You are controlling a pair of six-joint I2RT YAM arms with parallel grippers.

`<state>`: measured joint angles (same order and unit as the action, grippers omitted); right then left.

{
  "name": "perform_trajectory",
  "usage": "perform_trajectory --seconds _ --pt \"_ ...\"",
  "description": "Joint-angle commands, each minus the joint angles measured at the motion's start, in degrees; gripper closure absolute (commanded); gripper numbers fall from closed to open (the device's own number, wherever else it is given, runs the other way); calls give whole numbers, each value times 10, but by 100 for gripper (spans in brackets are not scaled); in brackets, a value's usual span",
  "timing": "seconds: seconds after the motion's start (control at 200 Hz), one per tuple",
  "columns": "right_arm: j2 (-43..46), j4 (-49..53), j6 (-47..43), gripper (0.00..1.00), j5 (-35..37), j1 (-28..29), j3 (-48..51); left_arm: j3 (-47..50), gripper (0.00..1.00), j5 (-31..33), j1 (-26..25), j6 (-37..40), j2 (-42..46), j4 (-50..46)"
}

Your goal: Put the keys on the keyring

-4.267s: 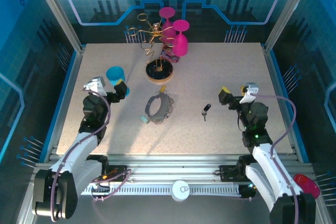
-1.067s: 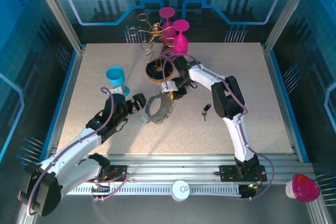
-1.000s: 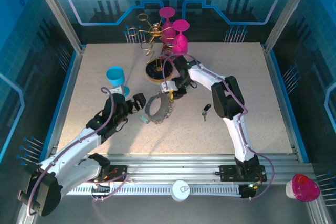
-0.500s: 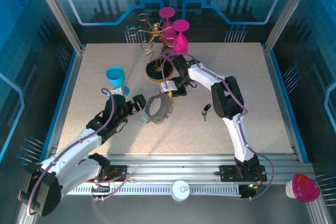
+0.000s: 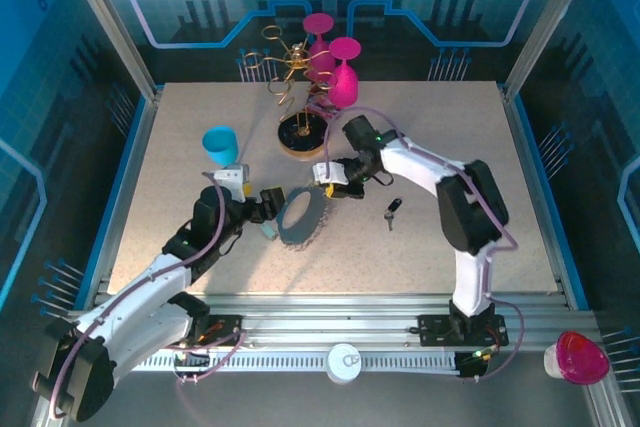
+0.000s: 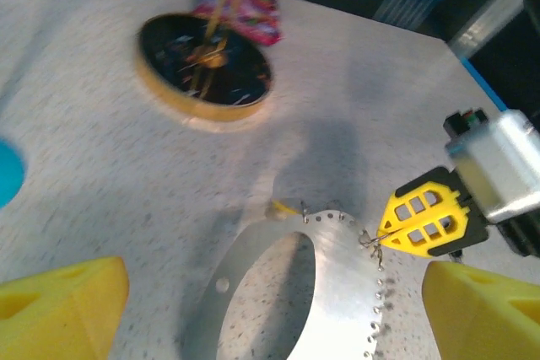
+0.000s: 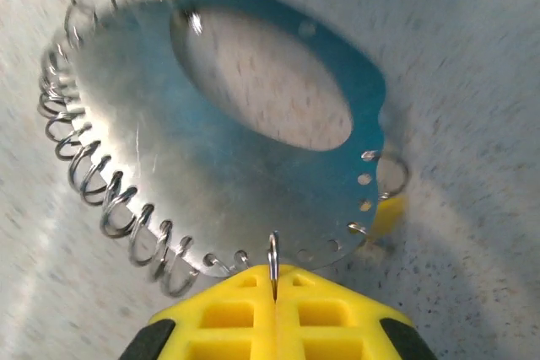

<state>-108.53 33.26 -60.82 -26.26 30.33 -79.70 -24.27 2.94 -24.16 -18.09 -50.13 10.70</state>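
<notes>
The keyring [image 5: 300, 217] is a flat grey metal loop with holes and small wire rings along its rim, lying mid-table with one side raised. My right gripper [image 5: 329, 175] is shut on one small wire ring [image 7: 272, 252] at the loop's edge [image 7: 186, 149]. My left gripper [image 5: 270, 200] stands open at the loop's left side, and the plate [image 6: 346, 267] lies beyond its yellow fingers [image 6: 59, 309]. A yellow key bit [image 7: 385, 212] hangs from the rim, and a teal bit [image 5: 268, 231] lies by the left gripper. The black-headed key [image 5: 393, 211] lies alone on the table to the right.
Behind the loop stands the gold wire rack on its round wooden disc [image 5: 302, 135], with pink goblets [image 5: 342, 72] behind it. A cyan cup [image 5: 220, 143] stands at the left. A white tub with a red top stands off the table at the near right.
Both arms have come in from their rest poses. In the last half second my right gripper pulled back to the right with a rim ring, the loop tipped up, and my left gripper moved closer.
</notes>
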Motion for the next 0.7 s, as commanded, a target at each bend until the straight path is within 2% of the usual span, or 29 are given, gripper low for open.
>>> perform_trajectory --seconds 0.0,0.065,0.155,0.32,0.475,0.695 --pt "83 -150 108 100 -70 10 88 -1 11 -99 2 147 1 86" --pt "126 -211 153 100 -90 12 137 0 14 -127 2 179 -3 109" --pt "176 -286 200 100 -113 15 194 0 23 -196 1 240 -8 128" --pt "234 -340 229 100 -143 16 245 -22 35 -311 -4 353 -8 76" --pt "260 -350 221 100 -156 20 266 -25 41 -352 -12 432 -15 47" --pt "257 -324 171 100 -151 39 278 -21 55 -372 -29 492 -96 97"
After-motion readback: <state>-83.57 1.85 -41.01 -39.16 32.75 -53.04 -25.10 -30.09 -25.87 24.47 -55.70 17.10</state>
